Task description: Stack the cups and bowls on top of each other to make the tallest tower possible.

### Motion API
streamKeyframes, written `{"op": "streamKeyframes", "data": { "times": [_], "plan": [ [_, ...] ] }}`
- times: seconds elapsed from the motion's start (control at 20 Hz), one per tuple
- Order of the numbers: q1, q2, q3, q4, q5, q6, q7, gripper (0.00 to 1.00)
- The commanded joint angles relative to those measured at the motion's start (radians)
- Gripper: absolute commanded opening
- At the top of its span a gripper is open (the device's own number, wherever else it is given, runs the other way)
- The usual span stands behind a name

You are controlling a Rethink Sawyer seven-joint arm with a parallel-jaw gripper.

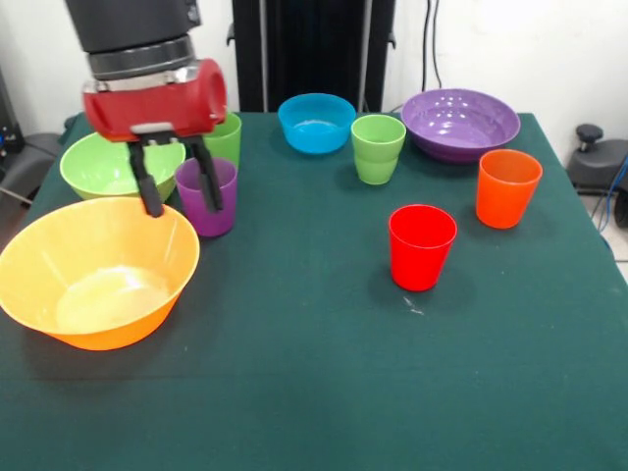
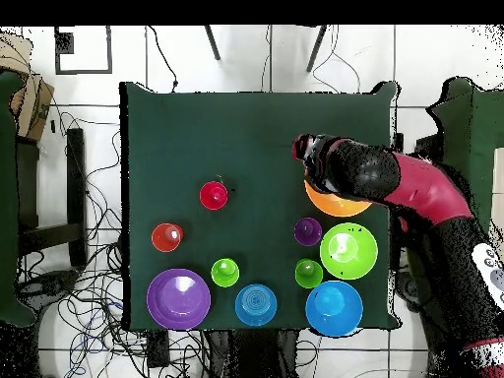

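Gripper (image 1: 177, 193) jaws released, empty, hanging between big yellow-orange plastic bowl's (image 1: 98, 270) far rim and small purple plastic cup (image 1: 207, 197); desk (image 1: 324, 392) bare along the near edge.

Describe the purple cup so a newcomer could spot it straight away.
In the front view, start at the big yellow-orange bowl at the table's left edge. Just past its upper right rim, beneath the robot's red hand, stands the purple cup. It is the only purple tumbler; the purple bowl is wide and far right.
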Motion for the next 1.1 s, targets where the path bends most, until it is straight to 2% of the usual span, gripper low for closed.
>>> {"op": "streamKeyframes", "data": {
  "times": [0.05, 0.2, 0.4, 1.1],
  "plan": [
    [0.033, 0.015, 0.068, 0.087, -0.108, -0.009, -0.164, 1.00],
    [0.032, 0.025, 0.072, 0.079, -0.114, 0.007, -0.167, 1.00],
    [0.049, 0.043, 0.053, 0.054, -0.104, 0.101, -0.174, 1.00],
    [0.060, 0.042, 0.042, 0.035, -0.102, 0.147, -0.183, 1.00]
  ]
}}
